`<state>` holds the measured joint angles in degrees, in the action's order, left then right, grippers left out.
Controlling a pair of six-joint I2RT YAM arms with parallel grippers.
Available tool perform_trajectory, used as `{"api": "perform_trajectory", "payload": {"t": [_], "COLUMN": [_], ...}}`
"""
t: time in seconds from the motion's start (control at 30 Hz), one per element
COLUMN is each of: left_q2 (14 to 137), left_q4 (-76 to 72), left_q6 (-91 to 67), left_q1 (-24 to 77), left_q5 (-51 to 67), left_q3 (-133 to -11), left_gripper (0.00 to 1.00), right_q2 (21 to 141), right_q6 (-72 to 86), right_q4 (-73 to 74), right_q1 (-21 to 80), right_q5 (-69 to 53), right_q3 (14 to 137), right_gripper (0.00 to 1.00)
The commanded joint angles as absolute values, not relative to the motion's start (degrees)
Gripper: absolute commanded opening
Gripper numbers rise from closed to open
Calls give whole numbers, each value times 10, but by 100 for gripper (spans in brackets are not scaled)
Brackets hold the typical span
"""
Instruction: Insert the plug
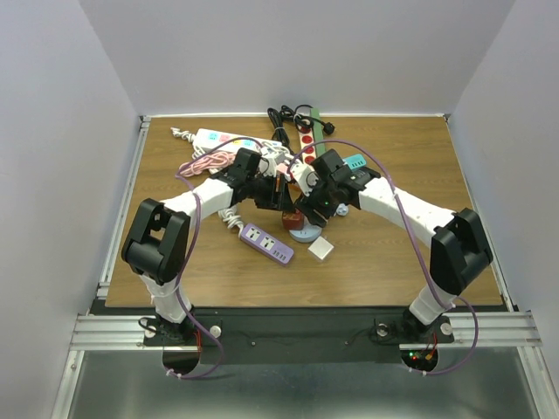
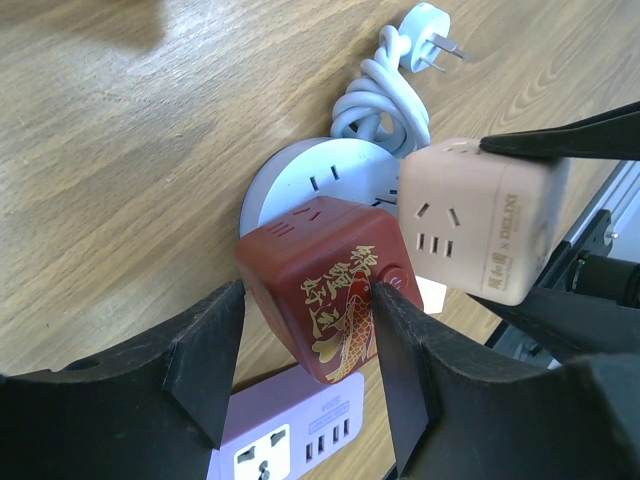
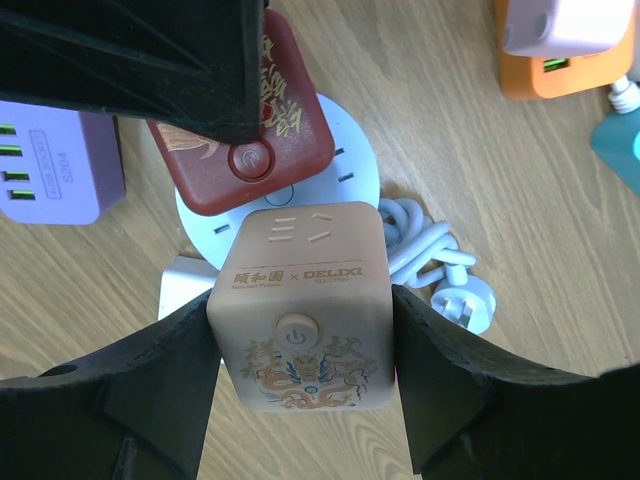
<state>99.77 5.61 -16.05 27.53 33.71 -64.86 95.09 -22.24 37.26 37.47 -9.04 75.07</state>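
Note:
My left gripper [image 2: 310, 292] is shut on a red cube socket [image 2: 320, 270] with a gold fish print and holds it tilted over a round white socket [image 2: 300, 185]. My right gripper [image 3: 302, 305] is shut on a beige cube socket [image 3: 300, 290] with a dragon print, just beside the red cube [image 3: 290, 135]. The two cubes are close but apart in the left wrist view, where the beige cube [image 2: 480, 225] is at the right. A coiled white cord with a three-pin plug [image 2: 432, 35] lies loose behind the round socket. Both grippers [image 1: 293, 205] meet at the table's middle.
A purple power strip [image 2: 290, 435] lies under the left fingers and also shows in the top view [image 1: 266, 243]. A small white square adapter [image 1: 320, 248] lies near it. An orange strip [image 3: 560, 70], several more strips and cables [image 1: 262, 144] lie at the back.

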Motion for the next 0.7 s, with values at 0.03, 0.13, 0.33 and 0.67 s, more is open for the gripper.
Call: {"api": "perform_trajectory", "payload": {"t": [0.03, 0.13, 0.33, 0.67], "left_q2": [1014, 1015, 1013, 1005], "left_q4": [93, 99, 98, 100], "left_q6": [-122, -115, -113, -106], "left_q1": [275, 275, 276, 276], "left_q5": [312, 311, 312, 314], "left_q3": [-671, -678, -677, -676], "left_gripper": [63, 63, 63, 63], "right_q2": [940, 922, 908, 923], "right_q6": [-225, -222, -222, -225], "right_q4": [375, 375, 374, 370], "right_q1": [373, 372, 373, 372], "right_q5": [-109, -106, -95, -101], "right_q3": [758, 735, 719, 721], "right_gripper": [0, 1, 0, 1]}}
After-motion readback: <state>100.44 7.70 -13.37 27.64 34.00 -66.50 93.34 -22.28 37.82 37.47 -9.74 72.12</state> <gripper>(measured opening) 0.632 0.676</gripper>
